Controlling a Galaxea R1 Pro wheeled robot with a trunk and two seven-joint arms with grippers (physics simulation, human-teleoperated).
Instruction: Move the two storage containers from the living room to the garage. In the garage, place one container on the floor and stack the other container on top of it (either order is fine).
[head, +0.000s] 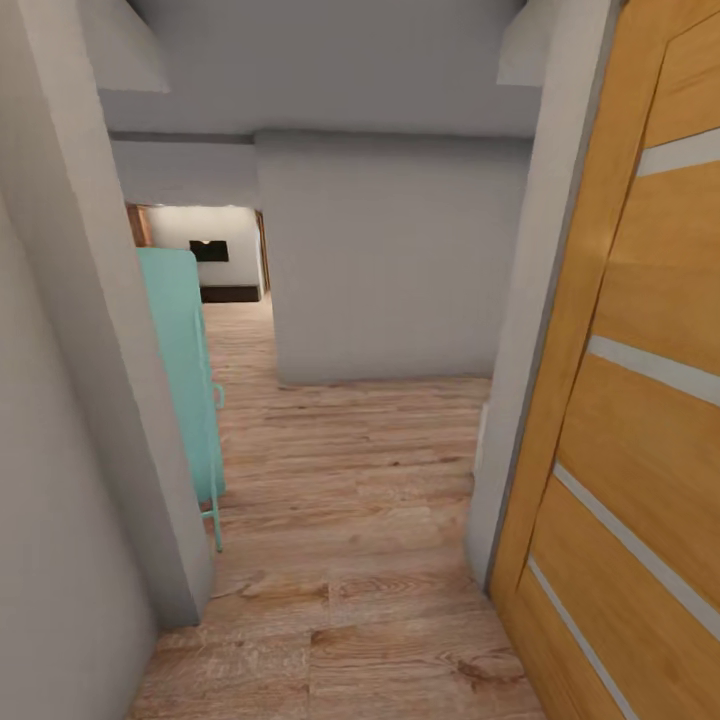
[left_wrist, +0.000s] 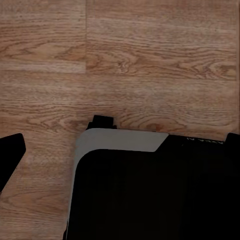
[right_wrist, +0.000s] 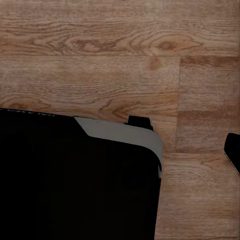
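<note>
The two storage containers are out of view, and so is the garage. I stand in a narrow hallway on light wood planks (head: 350, 520). Far down the passage, an opening shows a bright room with a black wall screen (head: 208, 250) and a dark low bench (head: 230, 293); it looks like the living room. My left gripper (left_wrist: 122, 147) hangs over the planks beside my black base (left_wrist: 150, 195), its fingertips (left_wrist: 12, 155) far apart and nothing between them. Of my right gripper (right_wrist: 120, 150), one dark fingertip (right_wrist: 233, 152) shows at the picture's edge, also with nothing held.
An orange wooden door (head: 640, 400) with pale stripes stands open close on the right. A grey wall corner (head: 120, 400) juts in on the left, with a teal panel on thin legs (head: 185, 380) behind it. A grey wall block (head: 390, 260) faces me; the passage runs along its left.
</note>
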